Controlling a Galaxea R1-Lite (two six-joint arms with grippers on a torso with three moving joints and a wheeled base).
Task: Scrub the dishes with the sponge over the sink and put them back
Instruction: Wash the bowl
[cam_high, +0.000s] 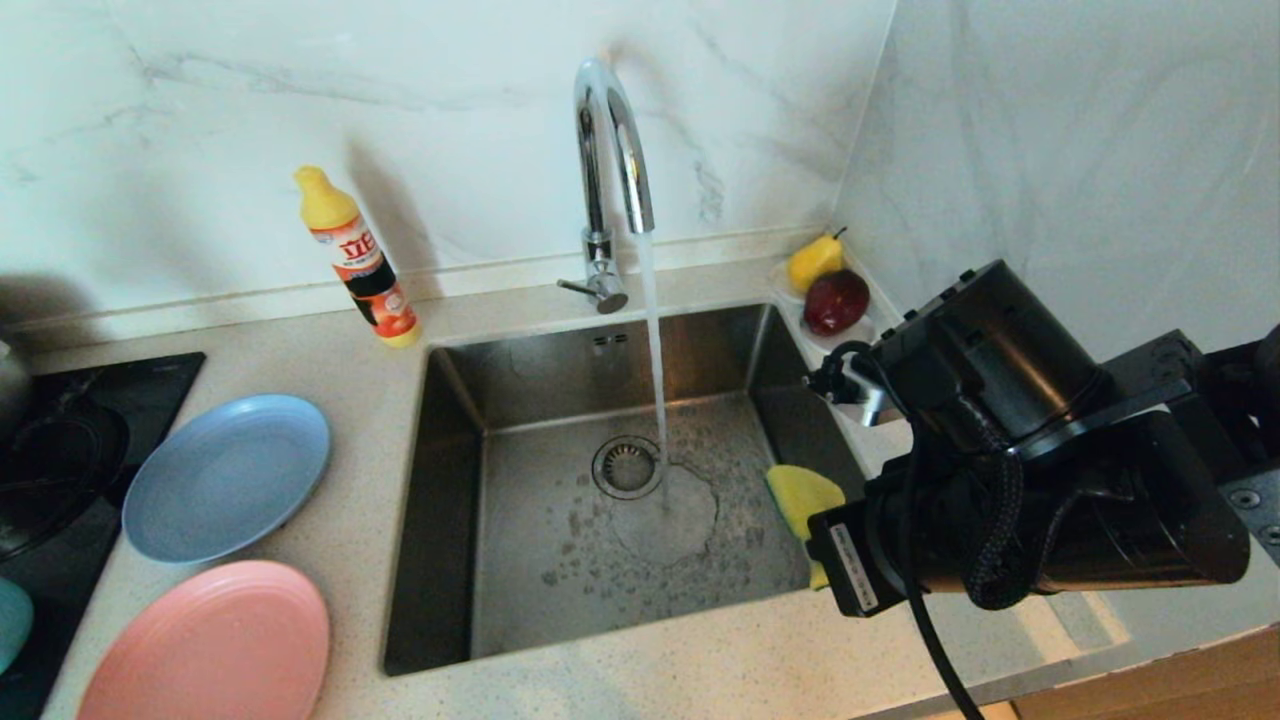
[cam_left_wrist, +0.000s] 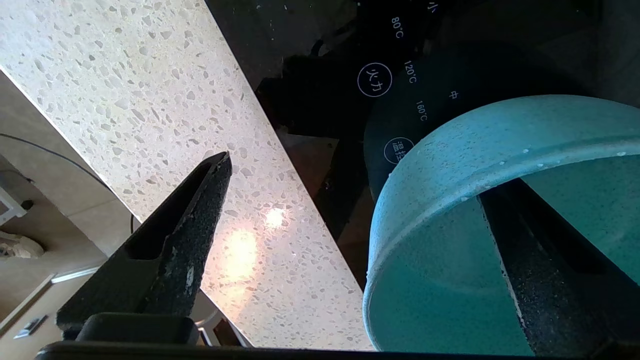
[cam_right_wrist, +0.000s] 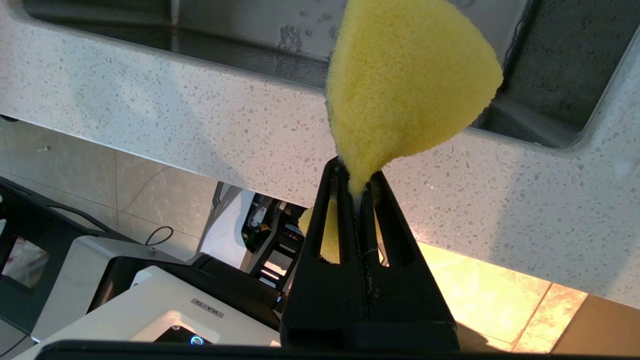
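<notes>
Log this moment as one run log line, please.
right tool: shut on sponge, at sink edge | left tool: open around teal bowl rim | faucet: running

In the head view, the teal bowl (cam_high: 10, 622) is cut off by the left edge, only a sliver showing, and the pink plate (cam_high: 212, 650) runs off the bottom edge. The left gripper lies wholly outside this view. The right arm hides most of the sponge (cam_high: 800, 497) and the right gripper's fingers (only a yellow corner shows). The stovetop (cam_high: 70, 450) is cropped at the left, and its far corner is too dark to read.
</notes>
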